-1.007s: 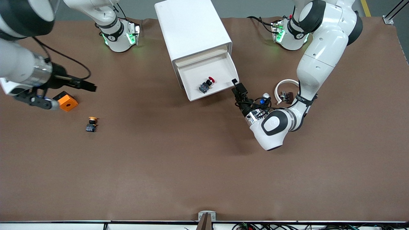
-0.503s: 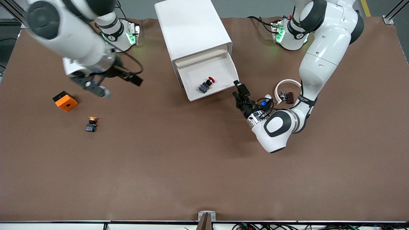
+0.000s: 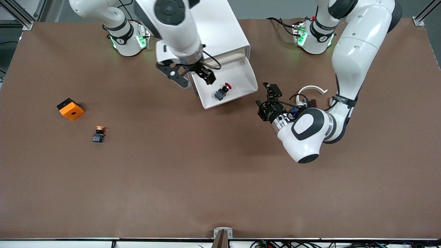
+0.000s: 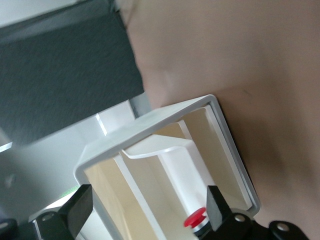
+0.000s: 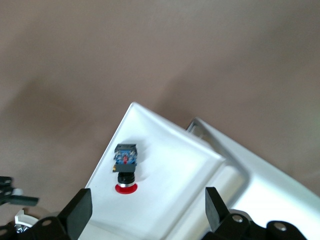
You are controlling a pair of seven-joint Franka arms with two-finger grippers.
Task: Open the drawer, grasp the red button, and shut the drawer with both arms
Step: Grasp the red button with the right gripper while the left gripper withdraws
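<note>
The drawer (image 3: 241, 74) stands pulled out of the white cabinet (image 3: 206, 27). The red-capped button (image 3: 223, 91) lies on its side in it, near the front edge. My right gripper (image 3: 193, 77) hangs open over the drawer's corner toward the right arm's end, and the button (image 5: 125, 170) shows on the drawer floor (image 5: 175, 165) between its fingers. My left gripper (image 3: 268, 100) is open and empty, raised beside the drawer's front corner toward the left arm's end, clear of it. From there I see the drawer's rim (image 4: 150, 122) and the red cap (image 4: 195, 219).
An orange cube with a hole (image 3: 70, 109) and a yellow-capped button (image 3: 99, 133) lie toward the right arm's end. A white ring piece (image 3: 310, 90) and a small dark part (image 3: 309, 103) lie beside the left forearm.
The right arm swung from above the orange cube across to the drawer. The left gripper drew back from the drawer's front corner toward the left arm's end.
</note>
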